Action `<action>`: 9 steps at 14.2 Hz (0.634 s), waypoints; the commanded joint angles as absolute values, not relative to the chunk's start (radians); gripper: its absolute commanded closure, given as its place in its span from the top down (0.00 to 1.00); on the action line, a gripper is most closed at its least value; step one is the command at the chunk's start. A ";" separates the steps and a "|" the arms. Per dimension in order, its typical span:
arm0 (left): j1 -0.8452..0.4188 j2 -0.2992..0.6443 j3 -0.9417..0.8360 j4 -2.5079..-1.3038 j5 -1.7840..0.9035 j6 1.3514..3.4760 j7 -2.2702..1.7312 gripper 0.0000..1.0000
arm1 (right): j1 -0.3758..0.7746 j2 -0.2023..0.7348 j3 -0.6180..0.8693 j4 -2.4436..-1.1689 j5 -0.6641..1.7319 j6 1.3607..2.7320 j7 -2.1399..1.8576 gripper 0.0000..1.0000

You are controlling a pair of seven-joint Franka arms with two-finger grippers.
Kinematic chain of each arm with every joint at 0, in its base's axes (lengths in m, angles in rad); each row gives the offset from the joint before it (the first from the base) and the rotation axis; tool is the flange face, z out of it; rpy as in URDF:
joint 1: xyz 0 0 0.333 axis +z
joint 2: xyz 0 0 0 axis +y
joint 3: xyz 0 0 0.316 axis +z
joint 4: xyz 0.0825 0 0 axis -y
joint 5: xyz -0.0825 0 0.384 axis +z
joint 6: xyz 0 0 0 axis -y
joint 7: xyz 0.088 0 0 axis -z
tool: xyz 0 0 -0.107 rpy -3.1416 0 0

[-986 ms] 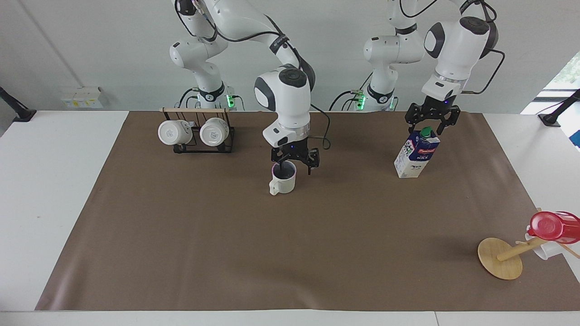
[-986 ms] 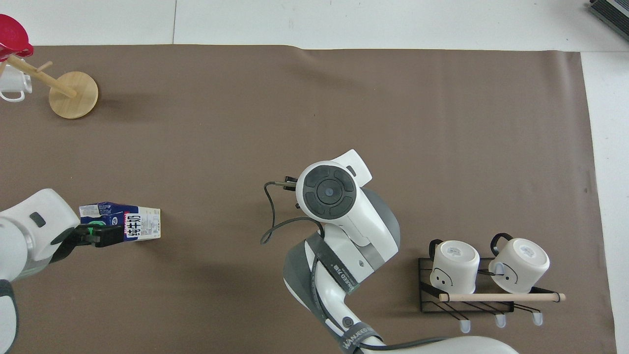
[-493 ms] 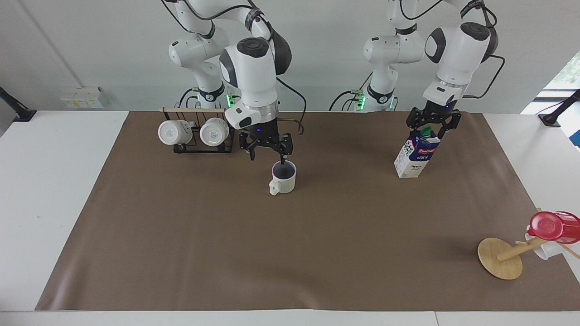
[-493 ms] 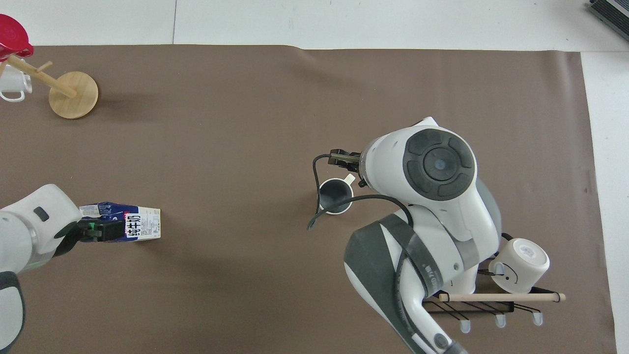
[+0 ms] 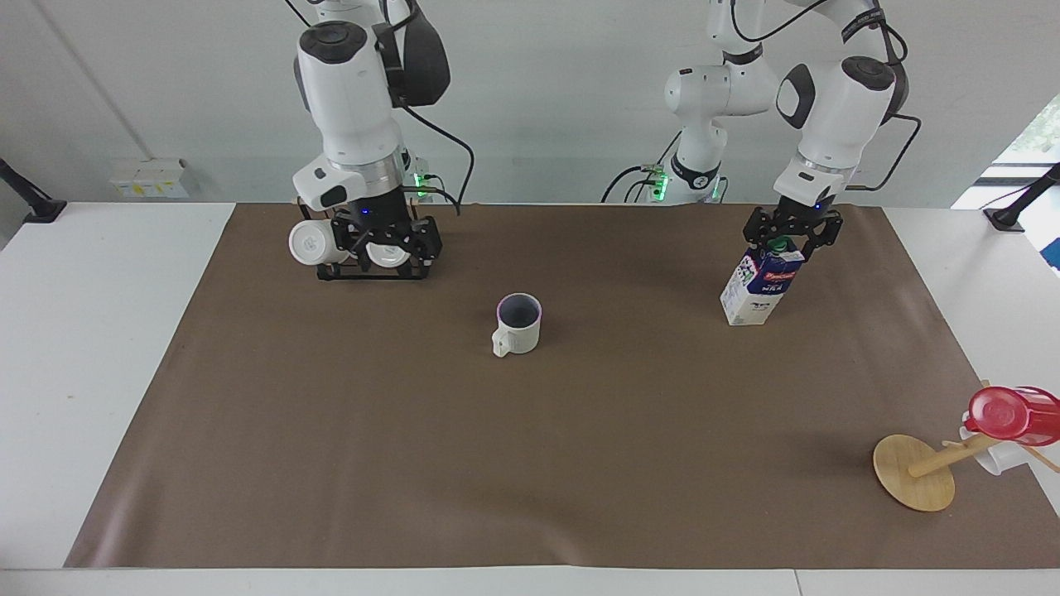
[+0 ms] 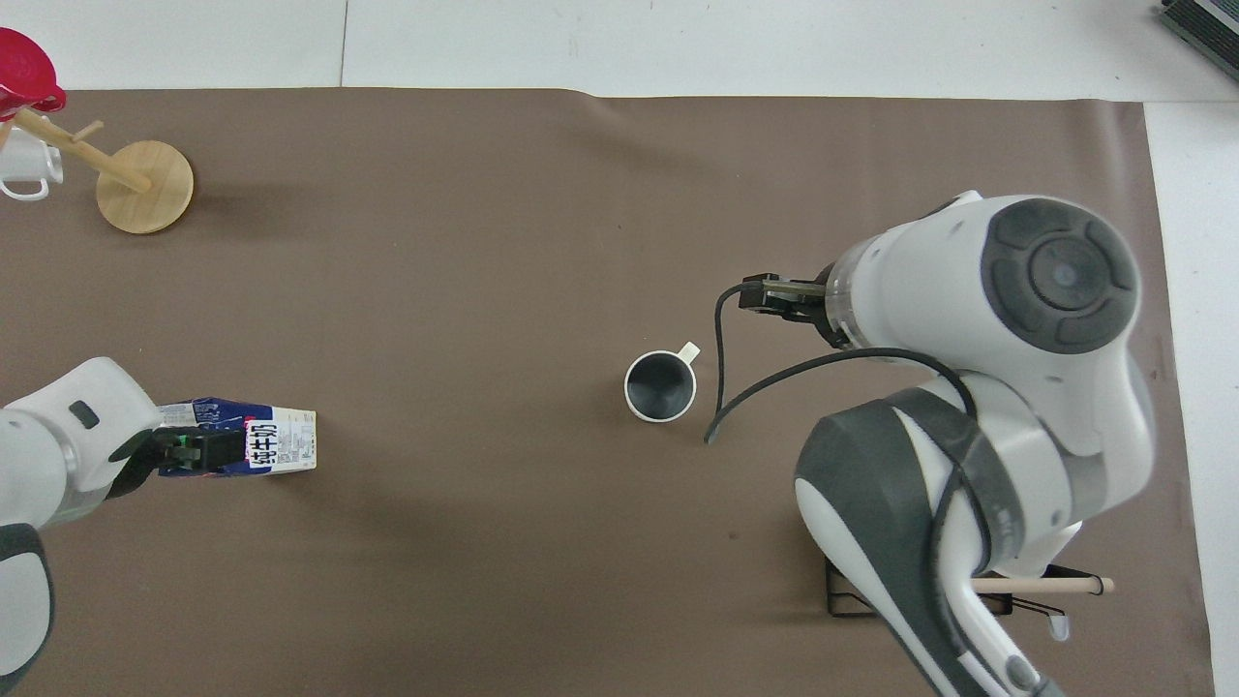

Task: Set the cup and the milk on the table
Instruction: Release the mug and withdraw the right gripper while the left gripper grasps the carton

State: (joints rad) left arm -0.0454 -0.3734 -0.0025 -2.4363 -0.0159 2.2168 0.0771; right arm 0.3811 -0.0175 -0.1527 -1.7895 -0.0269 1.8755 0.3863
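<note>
The cream-beige cup (image 5: 518,324) stands upright on the brown sheet of the table (image 5: 497,463), with nothing touching it; it also shows in the overhead view (image 6: 660,385). The milk carton (image 5: 762,285) stands on the sheet toward the left arm's end (image 6: 276,450). My left gripper (image 5: 784,246) is open, its fingers on either side of the carton's top by the green cap. My right gripper (image 5: 385,246) is open and empty, up over the sheet, short of the black mug rack (image 5: 373,275). In the overhead view the right arm hides part of its own gripper.
Two white mugs (image 5: 310,242) hang on the rack, near the right arm's base. A tipped wooden stand (image 5: 913,483) with a red cup (image 5: 1010,414) and a white mug (image 6: 24,169) lies at the left arm's end, farther from the robots.
My right gripper has let go of the cup, risen, and swung toward the mug rack's side; the cup stays put. My left gripper has come down slightly around the carton's top.
</note>
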 commanded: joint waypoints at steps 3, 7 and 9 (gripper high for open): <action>-0.038 -0.385 -0.006 -2.461 -0.018 2.237 0.094 1.00 | 0.249 -0.095 -0.144 -1.802 -0.023 1.737 0.232 1.00; -0.038 -0.384 -0.006 -2.457 -0.018 2.230 0.094 0.77 | 0.151 -0.113 -0.144 -1.815 -0.023 1.648 0.135 1.00; -0.037 -0.383 -0.006 -2.454 -0.018 2.224 0.092 0.71 | 0.106 -0.117 -0.144 -1.819 -0.023 1.635 0.088 1.00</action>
